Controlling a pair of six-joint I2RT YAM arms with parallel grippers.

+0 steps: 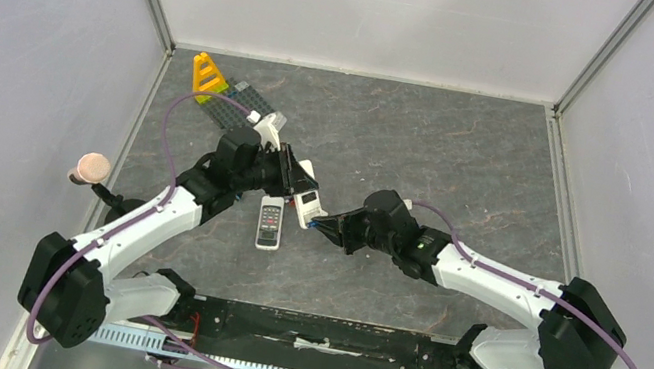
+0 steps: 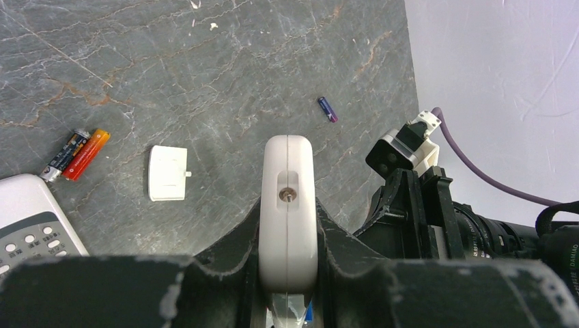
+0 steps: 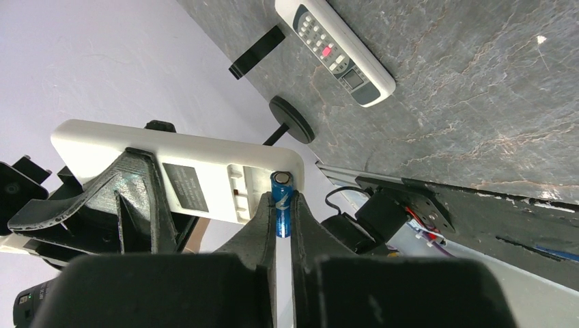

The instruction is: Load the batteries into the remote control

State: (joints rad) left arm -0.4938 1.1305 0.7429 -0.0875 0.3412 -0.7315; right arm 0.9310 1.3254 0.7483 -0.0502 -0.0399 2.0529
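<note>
1. The right gripper (image 3: 282,222) is pressed together on a blue battery (image 3: 280,190), pinching it between its fingertips.
2. The battery's far end meets the open bay at the end of the white remote control (image 3: 171,147). It may be partly seated there, but the view does not settle it.
3. The left gripper (image 2: 288,236) is clamped on that remote control's two sides and holds it off the tabletop (image 1: 430,152), left of the tabletop's middle.
4. Below the held remote control, a white battery cover (image 2: 168,173) lies flat on the stone surface.
5. Beyond the cover, a red-orange battery (image 2: 87,154) and a dark blue battery (image 2: 65,154) lie side by side, touching. They are just beside the end of a second remote (image 2: 31,225).
6. That second remote lies keys up, nearer the tabletop's near edge than the held one.
7. A blue-purple battery (image 2: 328,109) lies alone, well apart from the pair.
8. A yellow and grey block build (image 1: 214,81) sits at the far-left corner.
</note>
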